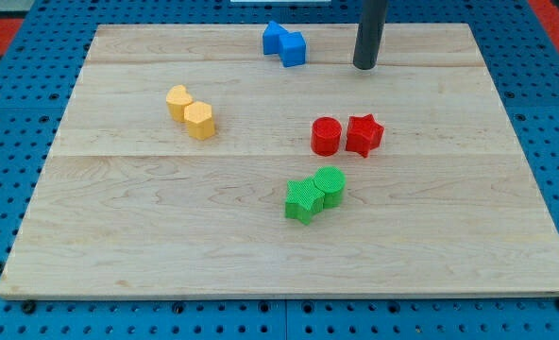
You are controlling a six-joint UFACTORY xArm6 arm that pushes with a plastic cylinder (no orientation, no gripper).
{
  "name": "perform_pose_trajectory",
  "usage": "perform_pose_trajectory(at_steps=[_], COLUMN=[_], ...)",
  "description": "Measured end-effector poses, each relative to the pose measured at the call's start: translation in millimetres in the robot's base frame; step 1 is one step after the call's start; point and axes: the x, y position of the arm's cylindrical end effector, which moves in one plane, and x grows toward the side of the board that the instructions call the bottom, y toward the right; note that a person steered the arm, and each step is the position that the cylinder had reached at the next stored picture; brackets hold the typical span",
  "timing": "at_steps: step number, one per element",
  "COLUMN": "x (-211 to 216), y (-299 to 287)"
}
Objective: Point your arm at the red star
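Observation:
The red star (364, 134) lies right of the board's middle, close beside a red cylinder (326, 136) on its left. My tip (364, 66) is the lower end of a dark rod that comes down from the view's top. It stands near the board's top edge, straight above the red star in the view, with a clear gap between them. It touches no block.
A pair of blue blocks (285, 43) lies left of my tip near the top edge. Two yellow blocks (191, 111) lie at the left. A green star (303, 199) and a green cylinder (330, 185) lie below the red pair. The wooden board (119, 246) rests on a blue surface.

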Motion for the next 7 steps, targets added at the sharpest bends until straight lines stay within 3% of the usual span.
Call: perform_pose_trajectory(at_steps=[6,7], x=[-11.5,10.9], y=[-10.8,34.7])
